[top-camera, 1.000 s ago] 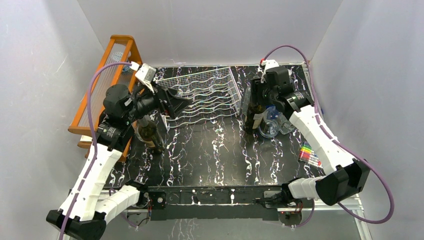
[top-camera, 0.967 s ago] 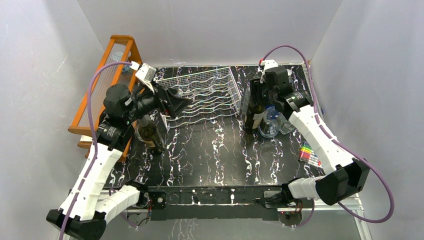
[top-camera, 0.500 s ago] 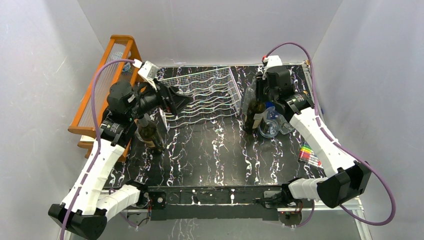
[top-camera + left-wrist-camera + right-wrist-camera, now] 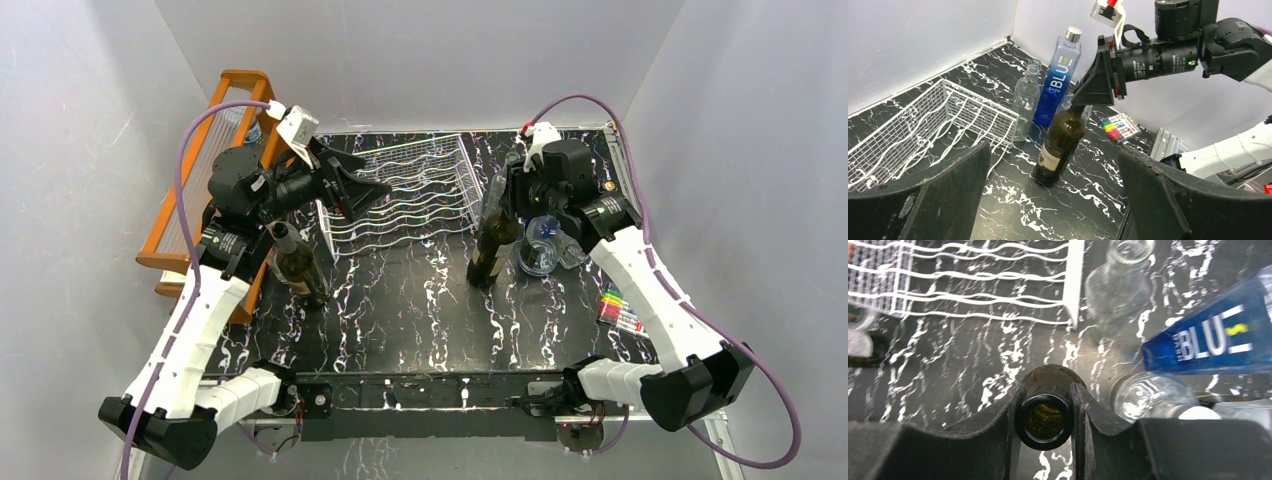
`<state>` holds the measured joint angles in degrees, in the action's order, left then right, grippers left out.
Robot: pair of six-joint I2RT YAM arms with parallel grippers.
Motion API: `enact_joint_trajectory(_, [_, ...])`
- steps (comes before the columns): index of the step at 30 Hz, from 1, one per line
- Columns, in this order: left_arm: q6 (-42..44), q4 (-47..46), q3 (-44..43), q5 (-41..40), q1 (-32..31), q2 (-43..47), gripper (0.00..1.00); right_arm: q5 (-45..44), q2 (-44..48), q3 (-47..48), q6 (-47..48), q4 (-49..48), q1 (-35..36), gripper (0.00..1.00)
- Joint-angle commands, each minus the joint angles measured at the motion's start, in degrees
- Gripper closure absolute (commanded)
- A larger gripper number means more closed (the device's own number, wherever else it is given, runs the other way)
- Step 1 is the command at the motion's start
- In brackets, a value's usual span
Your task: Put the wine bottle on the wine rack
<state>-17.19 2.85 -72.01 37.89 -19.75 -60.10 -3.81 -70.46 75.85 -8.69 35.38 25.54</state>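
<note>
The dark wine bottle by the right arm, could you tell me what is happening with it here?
The right gripper is shut on the neck of the wine bottle, which leans with its base down at the table, just right of the wine rack. The rack holds no bottle yet. The left gripper hangs open over the rack's left side, holding nothing, and a second dark bottle stands beside that arm.

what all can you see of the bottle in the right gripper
Dark brown-green glass bottle, mouth open, no cork, pale paper label on its body. It leans, neck up, by the right end of the rack. The right gripper is shut on its neck just below the lip, one finger each side. Its base is at the table; whether it touches, I cannot tell.
</note>
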Motion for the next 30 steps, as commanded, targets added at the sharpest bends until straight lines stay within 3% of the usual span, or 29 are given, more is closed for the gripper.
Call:
enact_joint_trajectory(1, [1.61,-1.84,-1.01,1.32,0.32,0.25,0.02,10.28,4.88,-1.42,-4.55,-3.76,0.21,0.86])
enact_joint_trajectory(7, [0.88,-4.99,0.48,-1.27,-0.51,-3.6,0.02,15.57,6.89,-6.77,-11.03,-10.59,0.18,0.93])
enact_joint_trajectory(10, [-0.26,-6.85,1.74,5.67,-1.86,-7.3,0.02,16.51,7.17,-10.0,-13.87,-14.37,0.21,0.97])
enact_joint_trajectory(12, [0.21,-7.14,2.21,9.57,-4.79,-11.2,0.02,16.48,7.48,-11.7,-15.46,-16.3,0.21,0.99])
enact_joint_trajectory(14, [5.02,-4.91,2.06,10.56,-12.04,-15.75,0.03,15.3,8.32,-13.07,-16.78,-17.57,0.15,1.0])
enact_joint_trajectory(18, [16.67,1.56,9.43,1.15,-20.55,-18.0,0.02,16.03,12.59,-16.81,-22.64,-20.98,0.18,1.0])
enact_joint_trajectory(24, [21.87,1.02,16.96,-6.41,-23.51,-20.57,0.05,17.36,14.38,-16.06,-25.65,-20.67,0.2,1.0])
enact_joint_trajectory(30, [25.06,-9.8,22.89,-11.27,-25.41,-22.51,0.07,17.22,14.56,-16.71,-28.14,-20.19,0.2,1.0])
